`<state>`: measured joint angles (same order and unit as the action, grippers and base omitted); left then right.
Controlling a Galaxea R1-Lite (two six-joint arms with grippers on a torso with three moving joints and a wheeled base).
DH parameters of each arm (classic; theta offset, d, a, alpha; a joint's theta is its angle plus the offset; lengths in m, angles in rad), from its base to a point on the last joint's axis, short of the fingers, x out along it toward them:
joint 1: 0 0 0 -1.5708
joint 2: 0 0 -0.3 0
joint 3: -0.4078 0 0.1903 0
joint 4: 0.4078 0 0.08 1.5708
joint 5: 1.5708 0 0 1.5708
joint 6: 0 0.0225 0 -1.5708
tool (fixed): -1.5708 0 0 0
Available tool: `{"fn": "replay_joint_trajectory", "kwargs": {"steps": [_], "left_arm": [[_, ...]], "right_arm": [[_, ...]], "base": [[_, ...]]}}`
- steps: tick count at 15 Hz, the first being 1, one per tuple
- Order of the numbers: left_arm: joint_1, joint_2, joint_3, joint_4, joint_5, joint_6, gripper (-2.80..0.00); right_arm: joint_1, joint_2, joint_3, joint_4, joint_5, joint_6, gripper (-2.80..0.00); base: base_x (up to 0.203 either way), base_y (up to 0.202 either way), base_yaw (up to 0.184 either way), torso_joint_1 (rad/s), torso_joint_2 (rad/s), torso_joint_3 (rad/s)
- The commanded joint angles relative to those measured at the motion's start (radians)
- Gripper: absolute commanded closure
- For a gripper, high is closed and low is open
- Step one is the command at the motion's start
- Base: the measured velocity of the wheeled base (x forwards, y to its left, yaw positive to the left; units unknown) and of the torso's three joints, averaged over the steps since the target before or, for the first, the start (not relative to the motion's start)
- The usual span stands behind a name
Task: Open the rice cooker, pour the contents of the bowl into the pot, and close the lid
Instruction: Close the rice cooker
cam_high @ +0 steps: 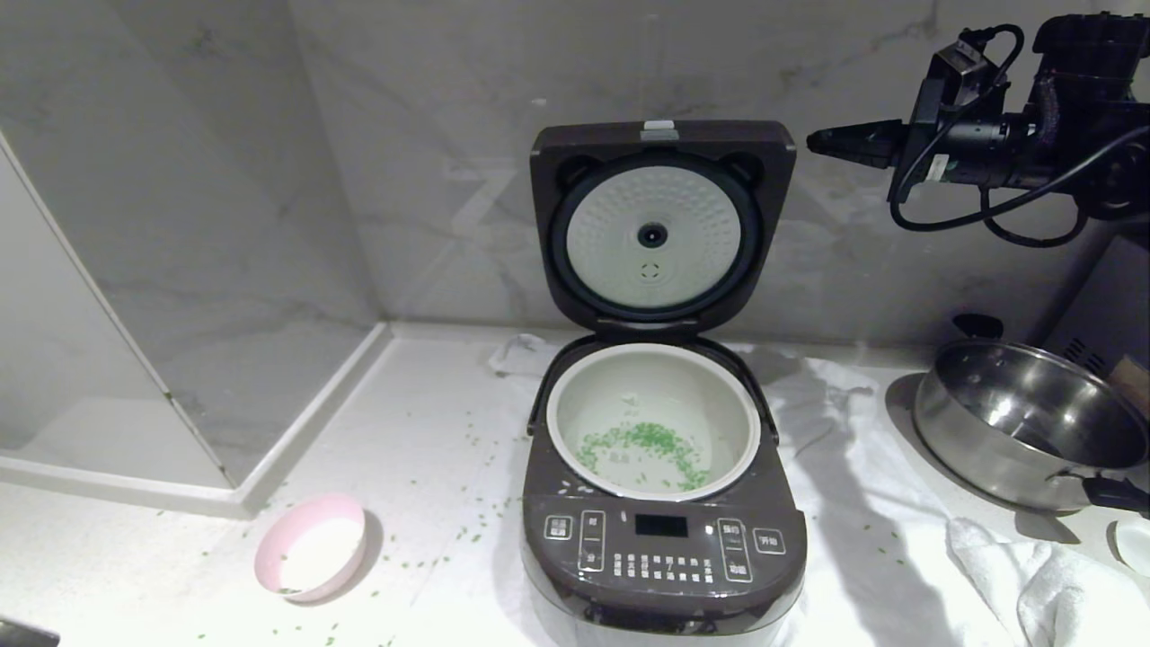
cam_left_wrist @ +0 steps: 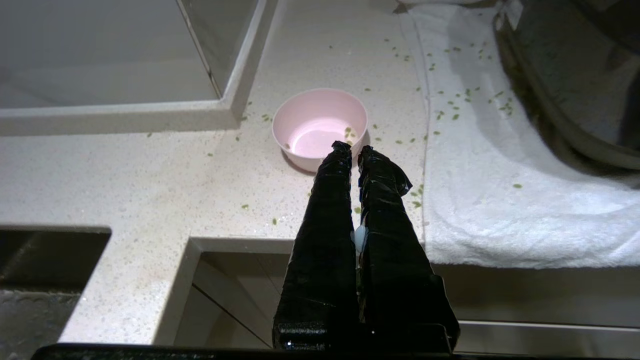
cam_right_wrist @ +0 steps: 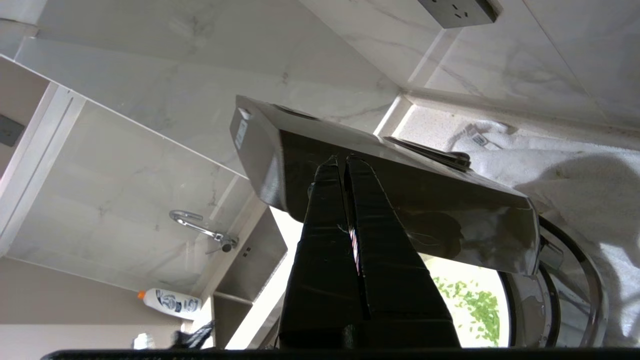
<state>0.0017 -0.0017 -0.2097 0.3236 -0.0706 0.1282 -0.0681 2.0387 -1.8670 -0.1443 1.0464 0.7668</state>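
Both empty end effectors closed: left over the bowl, right beside the lid.

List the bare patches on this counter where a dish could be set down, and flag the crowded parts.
Roomiest: the speckled counter between the glass partition and the dark brown-grey rice cooker, behind the pale pink bowl, with only scattered green bits. The white towel right of the cooker is free too. Crowded: the far right, with the shiny steel pan.
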Motion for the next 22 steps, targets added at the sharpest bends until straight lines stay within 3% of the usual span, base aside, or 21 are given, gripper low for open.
{"fn": "replay_joint_trajectory", "kwargs": {"steps": [1, 2, 3, 5, 13, 22], "left_arm": [[0.0, -0.001, 0.153, -0.193, 0.015, -0.007, 0.0], [0.0, -0.001, 0.198, -0.315, 0.023, -0.03, 0.0], [-0.001, -0.001, 0.217, -0.354, 0.029, -0.076, 0.0], [-0.002, -0.001, 0.217, -0.356, 0.043, -0.098, 0.0], [0.0, -0.001, 0.219, -0.356, 0.054, -0.085, 0.0], [0.001, -0.001, 0.219, -0.357, 0.054, -0.073, 0.0]], "right_arm": [[-0.002, 0.012, -0.004, -0.001, 0.006, 0.005, 0.0], [-0.002, 0.019, -0.004, -0.003, 0.006, 0.004, 0.0], [-0.001, 0.023, -0.004, -0.003, 0.006, 0.003, 0.0], [0.004, 0.029, -0.003, -0.003, 0.007, 0.005, 0.0], [0.084, 0.038, 0.042, -0.001, 0.007, 0.005, 0.0], [0.088, -0.097, 0.253, -0.042, 0.008, 0.0, 0.0]], "base": [[0.0, 0.0, 0.0, 0.0, 0.0, 0.0], [0.0, 0.0, 0.0, 0.0, 0.0, 0.0], [0.0, 0.0, 0.0, 0.0, 0.0, 0.0], [0.0, 0.0, 0.0, 0.0, 0.0, 0.0], [0.0, 0.0, 0.0, 0.0, 0.0, 0.0], [0.0, 0.0, 0.0, 0.0, 0.0, 0.0]]}}
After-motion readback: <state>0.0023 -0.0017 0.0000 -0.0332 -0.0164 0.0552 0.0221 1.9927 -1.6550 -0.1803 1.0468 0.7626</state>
